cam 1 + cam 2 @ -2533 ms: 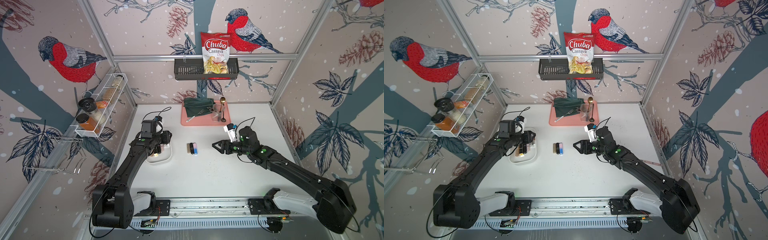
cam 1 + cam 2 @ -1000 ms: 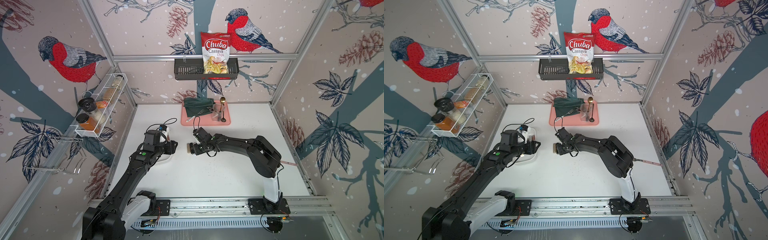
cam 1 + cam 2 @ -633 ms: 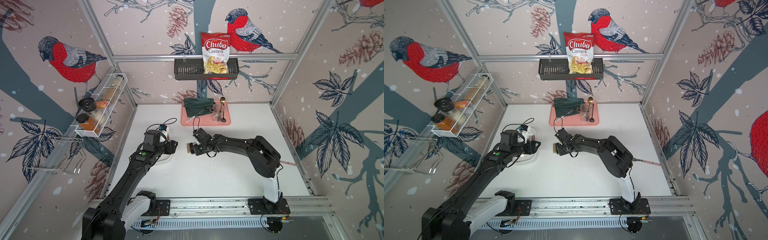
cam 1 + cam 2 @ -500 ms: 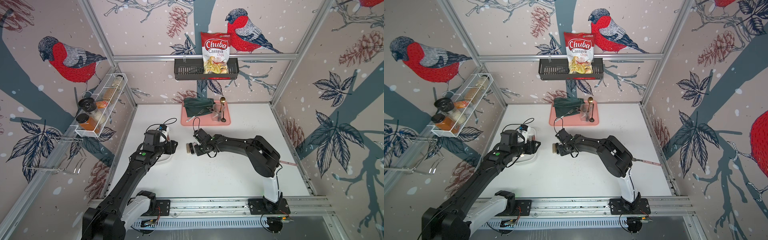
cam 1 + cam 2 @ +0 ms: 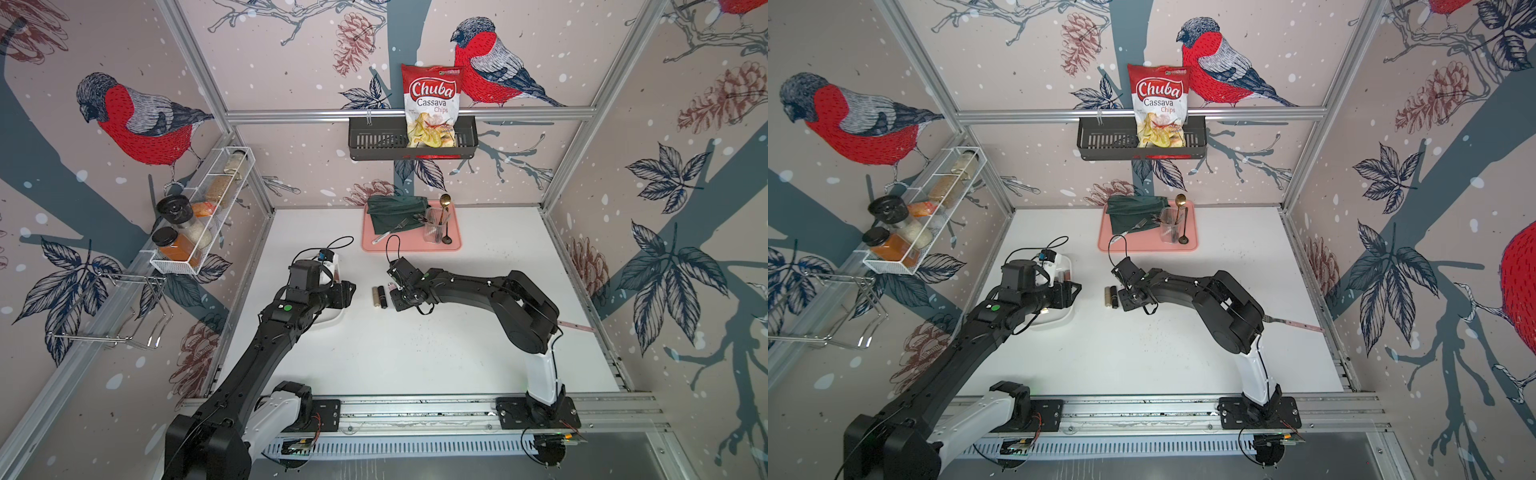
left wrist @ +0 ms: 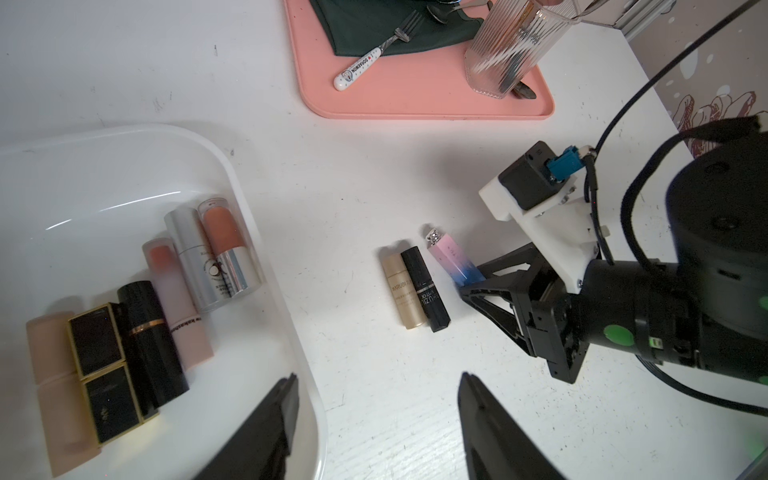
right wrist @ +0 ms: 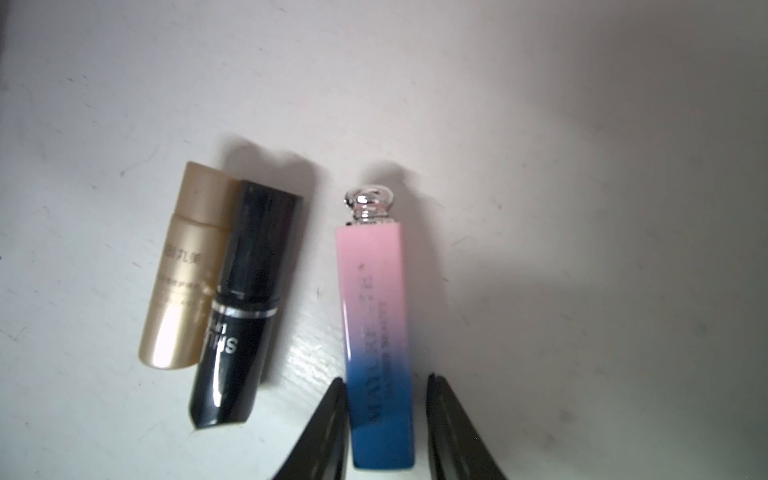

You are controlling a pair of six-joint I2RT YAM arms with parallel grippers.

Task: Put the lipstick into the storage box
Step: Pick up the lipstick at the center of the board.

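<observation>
Top views: the right gripper [image 5: 394,292] sits low near the middle of the worktop [image 5: 415,353], at the pink-blue lipstick [image 5: 391,286]. Its jaw gap is too small to read here. The left gripper [image 5: 347,293] hovers at the rim of the storage box [image 5: 332,321], which stands near the worktop's left edge. The gold lipstick [image 5: 376,296] and black lipstick [image 5: 383,296] lie touching, between the box and the right gripper. The pink tray [image 5: 455,246] is at the far edge. There is wide bare worktop toward the front edge.

Left wrist: the left gripper [image 6: 378,377] is spread wide and holds nothing. One finger [image 6: 270,415] is over the box rim, the other over bare worktop. The storage box [image 6: 83,187] holds six lipsticks [image 6: 149,340] lying in a row.

Right wrist: the right gripper [image 7: 385,380] is part spread, straddling the blue end of the pink-blue lipstick [image 7: 374,299]. One finger [image 7: 328,415] touches it, the other is a sliver off, so it is not pinched. The lipstick lies flat on the worktop, just apart from the black lipstick [image 7: 245,299].
</observation>
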